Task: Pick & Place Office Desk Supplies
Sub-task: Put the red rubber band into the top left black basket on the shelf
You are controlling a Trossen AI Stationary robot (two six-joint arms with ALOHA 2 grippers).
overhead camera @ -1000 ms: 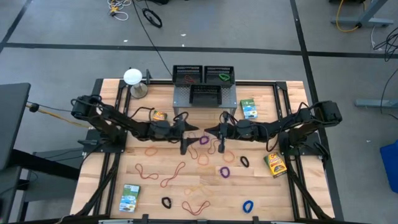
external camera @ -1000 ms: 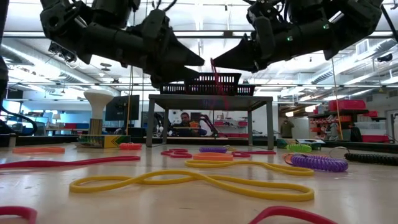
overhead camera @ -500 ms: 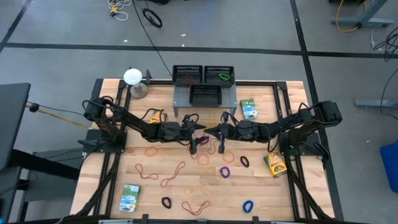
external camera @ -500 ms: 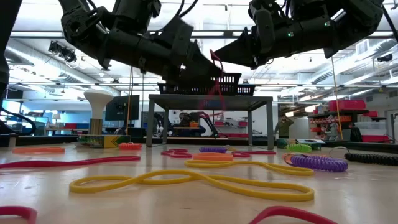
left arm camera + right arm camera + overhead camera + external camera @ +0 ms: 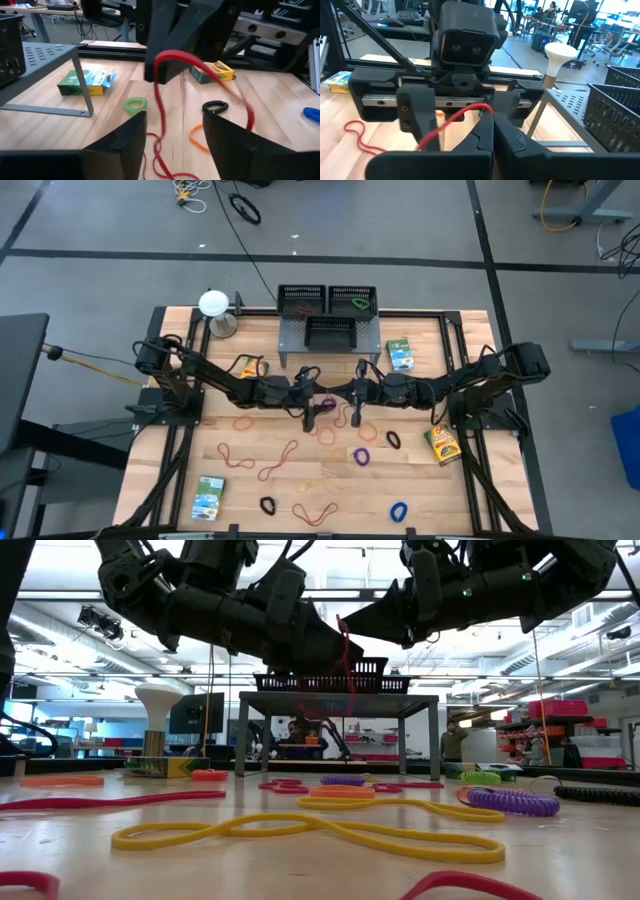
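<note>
Left gripper (image 5: 175,135) closer around red band (image 5: 170,85)

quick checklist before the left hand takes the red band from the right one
1. Right hand shut on the red band: ok, fingers pinch its top and the rest hangs down.
2. Left hand open around the hanging band: ok, one finger each side in the left wrist view.
3. Left fingers touching the band: cannot tell.
4. Hands level, tips facing each other above the table: ok in the low view.
5. Band clear of the table: cannot tell; its lower end runs out of the left wrist view.
6. Shelf clear of both hands: ok in the high view.
</note>
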